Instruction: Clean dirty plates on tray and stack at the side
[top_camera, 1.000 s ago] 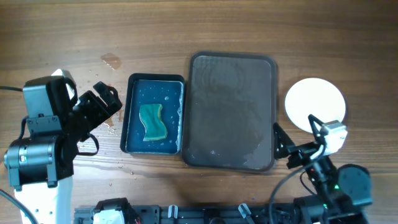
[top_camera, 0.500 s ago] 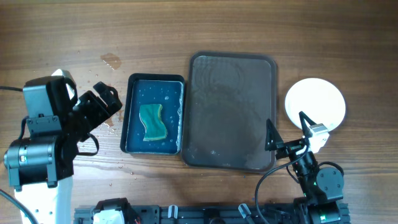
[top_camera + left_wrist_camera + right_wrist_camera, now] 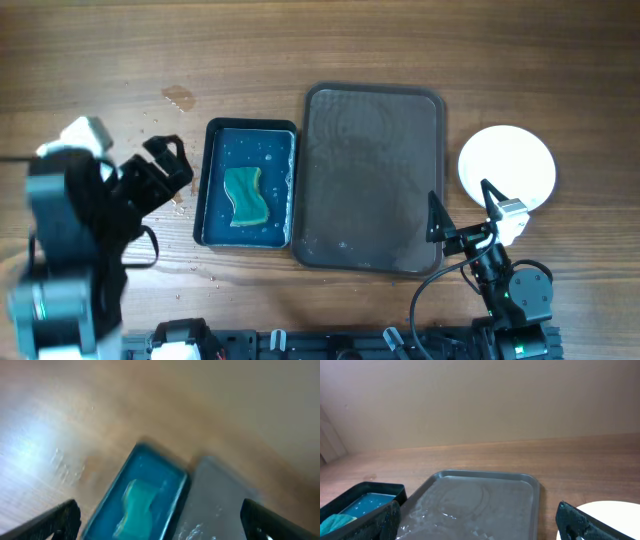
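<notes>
White plate (image 3: 507, 166) at the right edge of the frame, dark tray (image 3: 375, 180) bare and wet: the job looks all but finished.

In the overhead view the tray holds no plates at centre frame. The one white disc sits on the wooden table (image 3: 100, 60) just beside the tray's right rim, with no blue smear showing; whether others lie under it cannot be told. The right gripper (image 3: 462, 210) hangs empty in the lower right of the frame, its jaws spread wide, near the plate but apart from it. The left gripper (image 3: 170, 165) is at centre left and blurred, also wide open and empty, just beside the basin (image 3: 250, 124) where the sponge (image 3: 246, 196) floats. As I judge it, nothing is left to wash, and the next move calls only for keeping both arms clear of the plate.
</notes>
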